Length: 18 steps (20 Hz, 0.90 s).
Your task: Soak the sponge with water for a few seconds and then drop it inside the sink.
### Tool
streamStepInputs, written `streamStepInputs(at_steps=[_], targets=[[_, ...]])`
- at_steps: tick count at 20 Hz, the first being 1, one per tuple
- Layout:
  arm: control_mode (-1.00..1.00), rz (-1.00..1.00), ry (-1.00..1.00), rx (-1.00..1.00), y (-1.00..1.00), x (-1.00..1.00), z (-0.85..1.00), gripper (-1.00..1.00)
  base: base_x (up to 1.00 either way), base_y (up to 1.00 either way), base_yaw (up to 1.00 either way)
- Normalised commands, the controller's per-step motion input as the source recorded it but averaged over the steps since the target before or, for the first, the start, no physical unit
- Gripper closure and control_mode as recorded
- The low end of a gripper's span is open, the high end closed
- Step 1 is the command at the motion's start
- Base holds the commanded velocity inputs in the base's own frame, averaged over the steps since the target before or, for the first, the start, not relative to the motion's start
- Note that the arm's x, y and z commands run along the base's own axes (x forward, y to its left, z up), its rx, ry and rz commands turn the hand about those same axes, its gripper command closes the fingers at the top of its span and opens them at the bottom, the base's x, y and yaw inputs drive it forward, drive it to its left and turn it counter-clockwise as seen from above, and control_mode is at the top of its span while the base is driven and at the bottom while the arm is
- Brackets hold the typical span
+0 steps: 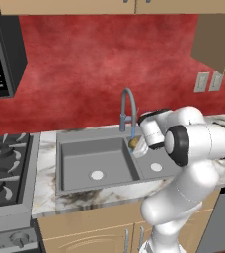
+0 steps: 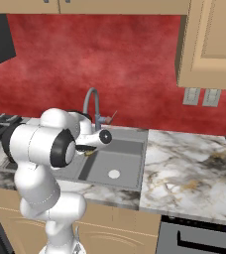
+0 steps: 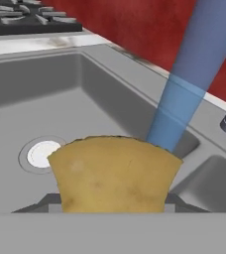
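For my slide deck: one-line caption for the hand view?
Yellow sponge held under the blue water stream above the grey sink, pale drain behind.

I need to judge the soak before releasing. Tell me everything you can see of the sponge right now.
The sponge is a small yellow-tan block with a mottled, porous-looking face and a curved top edge. The gripper is shut on it, holding it above the sink near the centre divider, under the faucet. The light-blue water stream comes down onto its upper right corner. It touches neither basin floor.
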Motion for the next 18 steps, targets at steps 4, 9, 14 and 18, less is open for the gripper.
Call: streamStepInputs(at_steps=[4,9,14,18], targets=[[-1.00,0.00,0.00,0.00,0.00,0.21,-0.14,1.00,0.00,0.00,0.00],[-1.00,0.00,0.01,0.00,0.00,0.31,-0.06,1.00,0.00,0.00,0.00],[-1.00,0.00,0.02,0.00,0.00,0.28,0.00,1.00,0.00,0.00,0.00],[-1.00,0.00,0.04,0.00,0.00,0.29,0.00,1.00,0.00,0.00,0.00]])
